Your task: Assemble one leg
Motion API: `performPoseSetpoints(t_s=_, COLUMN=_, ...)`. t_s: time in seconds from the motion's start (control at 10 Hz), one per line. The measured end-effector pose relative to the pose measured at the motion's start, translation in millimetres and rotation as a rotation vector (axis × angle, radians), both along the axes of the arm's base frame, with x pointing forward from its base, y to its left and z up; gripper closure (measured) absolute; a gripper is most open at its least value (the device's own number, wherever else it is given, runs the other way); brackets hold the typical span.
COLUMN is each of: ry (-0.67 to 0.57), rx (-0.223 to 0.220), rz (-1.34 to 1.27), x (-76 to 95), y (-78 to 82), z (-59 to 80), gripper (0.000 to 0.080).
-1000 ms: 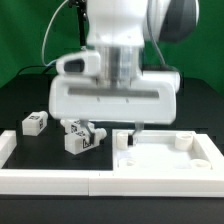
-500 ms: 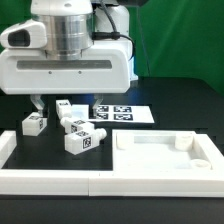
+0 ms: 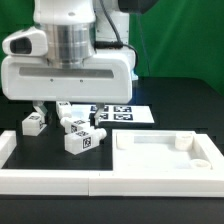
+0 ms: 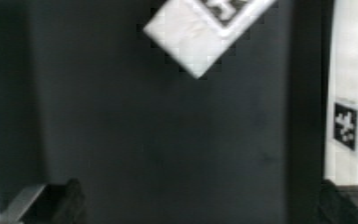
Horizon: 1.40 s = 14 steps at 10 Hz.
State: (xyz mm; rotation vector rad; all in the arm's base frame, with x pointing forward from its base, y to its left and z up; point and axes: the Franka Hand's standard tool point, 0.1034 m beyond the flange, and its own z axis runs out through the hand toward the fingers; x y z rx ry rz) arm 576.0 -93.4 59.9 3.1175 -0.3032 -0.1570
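- Hand (image 3: 68,106): spread wide, pinching nothing; hangs low over the exterior view's left part of the black desk (image 3: 175,105), above the loose legs.
- From the wrist: dark fingers (image 4: 41,206) at opposite edges of the picture, with only bare desk between them.
- Also from the wrist: a white tagged corner (image 4: 201,30) ahead of the fingers, turned diamond-wise (cannot tell which part it belongs to).
- Left leg (image 3: 34,123): lies on the desk at the exterior view's left, just beside the one fingertip that shows there; cannot tell whether they touch.
- Back leg (image 3: 65,107): farther back, partly hidden below the hand's broad white body.
- Middle leg (image 3: 74,127) and front leg (image 3: 86,141): huddled together, apparently touching, tags toward the camera, nearer the front than the hand (small white blocks, like the other two).
- Marker board (image 3: 125,113): flat on the desk behind the legs, toward the exterior view's right of the hand.
- Large white square piece (image 3: 165,160) with a raised rim: on the exterior view's right, apart from all four legs, none of them fixed to it yet.
- Low white wall (image 3: 45,182): runs along the front edge of the desk, with the square piece just behind it.
- Green backdrop (image 3: 185,50): behind the whole scene.
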Motion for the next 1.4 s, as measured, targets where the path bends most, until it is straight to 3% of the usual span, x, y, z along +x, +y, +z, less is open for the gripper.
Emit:
performPoseSetpoints(t_s=0.1, ry=0.019, rx=-0.005, rz=-0.165, x=-3.6, y=2.0, z=-10.8, gripper=0.0151)
performPoseSetpoints(t_s=0.2, ry=0.06, rx=0.018, rz=-0.329, x=-12.7, y=2.0, z=-18.8, gripper=0.0151)
performPoseSetpoints(t_s=0.4, ry=0.12, rx=0.075, rz=-0.57, x=-21.2, y=-0.2, z=-20.8, gripper=0.0151)
performPoseSetpoints(t_s=0.7, ry=0.143, rx=0.081, rz=-0.579, x=-24.6, y=0.3, z=-21.5, gripper=0.0151)
performPoseSetpoints(t_s=0.8, ry=0.17, rx=0.106, rz=-0.564, x=-26.6, y=0.3, z=-17.9, gripper=0.0151)
performPoseSetpoints(t_s=0.9, ry=0.231, rx=0.174, rz=-0.564, x=-27.2, y=-6.1, z=-4.6, gripper=0.0151)
performPoseSetpoints(t_s=1.0, ry=0.319, rx=0.25, rz=-0.592, x=-34.6, y=-13.7, z=-2.7, gripper=0.0151)
performPoseSetpoints(t_s=1.1, ry=0.418, rx=0.297, rz=-0.611, x=-41.7, y=-20.2, z=-6.4, gripper=0.0151)
performPoseSetpoints(t_s=1.3, ry=0.488, rx=0.324, rz=-0.611, x=-41.5, y=-23.9, z=-7.1, gripper=0.0151)
performPoseSetpoints(t_s=1.4, ry=0.548, rx=0.342, rz=-0.605, x=-49.3, y=-22.4, z=-7.0, gripper=0.0151)
